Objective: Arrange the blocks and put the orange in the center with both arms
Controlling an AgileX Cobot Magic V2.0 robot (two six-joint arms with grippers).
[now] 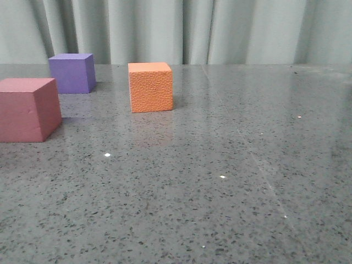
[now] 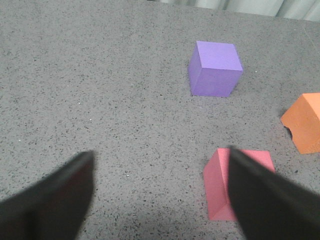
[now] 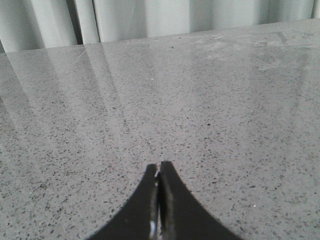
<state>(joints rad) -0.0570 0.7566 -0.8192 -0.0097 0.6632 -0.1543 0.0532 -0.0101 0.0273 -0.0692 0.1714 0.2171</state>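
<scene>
Nearest us at nine o'clock sits the pink-red cube point(image 1: 28, 109); our left gripper point(image 2: 160, 192) hangs wide open and empty above it. The orange cube point(image 1: 150, 86) waits at twelve o'clock, the purple cube point(image 1: 71, 72) beyond at eleven. Our right gripper point(image 3: 159, 176) is closed, empty. Descending carelessly, a finger could nudge the pink-red cube aside.

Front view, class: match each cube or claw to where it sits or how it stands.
Column 1:
1. pink-red cube
2. purple cube
3. orange cube
4. right claw

Column 2:
a. farthest back, on the left
b. fingers closed together over bare table
c. nearest the camera, at the left edge
d. farthest right of the three cubes

Pairs: 1-c, 2-a, 3-d, 4-b
</scene>
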